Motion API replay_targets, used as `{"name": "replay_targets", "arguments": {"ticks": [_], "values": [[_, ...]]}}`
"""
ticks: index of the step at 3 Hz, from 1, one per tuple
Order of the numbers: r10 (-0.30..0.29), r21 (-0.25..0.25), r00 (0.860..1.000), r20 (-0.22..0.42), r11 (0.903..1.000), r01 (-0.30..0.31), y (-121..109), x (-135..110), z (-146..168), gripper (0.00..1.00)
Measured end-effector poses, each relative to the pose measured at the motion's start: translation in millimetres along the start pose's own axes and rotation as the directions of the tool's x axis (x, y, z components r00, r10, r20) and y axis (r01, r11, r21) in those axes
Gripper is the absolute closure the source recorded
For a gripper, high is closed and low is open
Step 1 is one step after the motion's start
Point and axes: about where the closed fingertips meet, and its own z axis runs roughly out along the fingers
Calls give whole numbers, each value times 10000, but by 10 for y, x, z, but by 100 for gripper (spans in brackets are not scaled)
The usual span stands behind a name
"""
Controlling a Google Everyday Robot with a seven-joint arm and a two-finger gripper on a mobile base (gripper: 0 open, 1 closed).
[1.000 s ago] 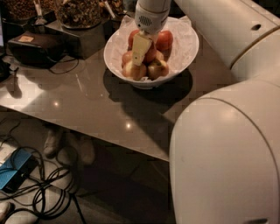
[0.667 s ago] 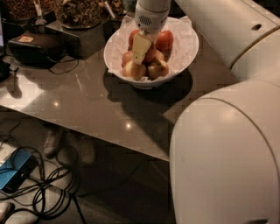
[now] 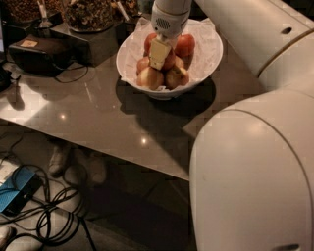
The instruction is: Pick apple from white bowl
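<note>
Gripper (image 3: pixel 159 55) down in white bowl (image 3: pixel 208 54), right over apples (image 3: pixel 151 77). Bowl on grey table (image 3: pixel 98 112), nr dark nut containers (image 3: pixel 88 14).

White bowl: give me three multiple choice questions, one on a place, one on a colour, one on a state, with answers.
1. Where is the gripper?
A. over the nut containers
B. in the white bowl, at the apples
C. by the floor cables
2. What colour are the apples?
A. green
B. purple
C. red and yellowish
3. How does the white bowl stand?
A. upright on the table, holding apples
B. tipped over
C. empty
Answers: 1 B, it hangs among the fruit. 2 C, red skins, pale patches. 3 A, level rim, fruit inside.
</note>
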Motion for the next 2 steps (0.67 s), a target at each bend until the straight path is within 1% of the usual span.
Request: {"name": "replay_targets", "arguments": {"ticks": [1, 2], "values": [[0, 0, 10000, 0, 10000, 0, 0, 0, 0, 100], [-115, 227, 9989, 452, 9997, 105, 35, -5, -218, 100]]}}
